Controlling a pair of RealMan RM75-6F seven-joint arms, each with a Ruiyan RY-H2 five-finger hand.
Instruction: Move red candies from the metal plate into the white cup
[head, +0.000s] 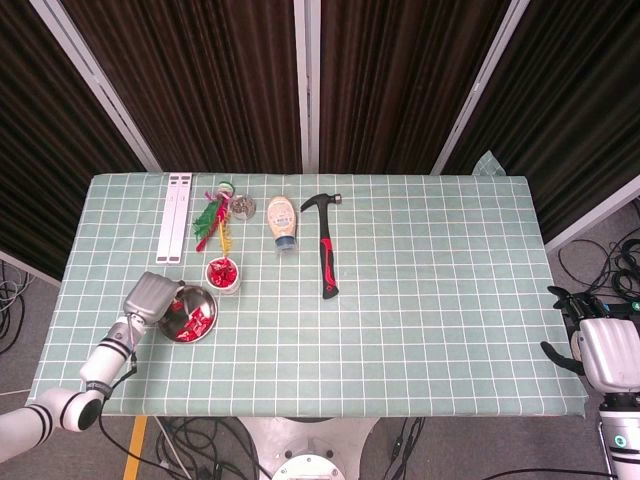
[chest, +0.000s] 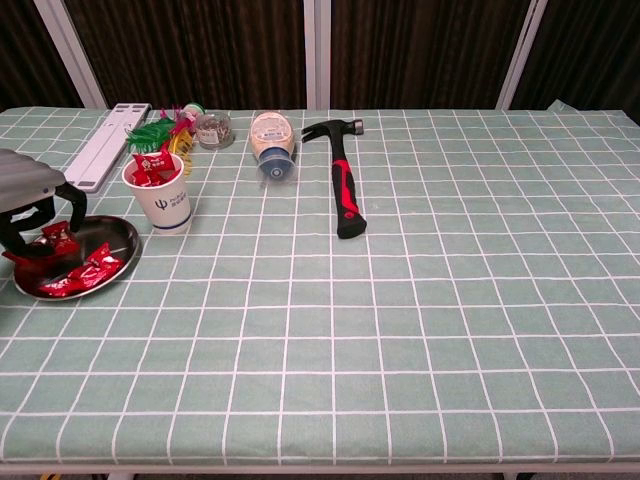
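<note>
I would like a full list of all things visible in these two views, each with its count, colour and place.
table: one, green checked cloth, in the middle of both views
metal plate: one, silver, front left
red candies: several, red, on the plate
white cup: one, white, behind the plate, red candies inside
hammer: one, black and red, centre
squeeze bottle: one, beige, lying left of the hammer
small jar: one, clear, back left
tassel ornament: one, green, red, yellow, beside the jar
white bars: two, far left
left hand: one, grey, over the plate's left edge
right hand: one, off the table's right edge
</note>
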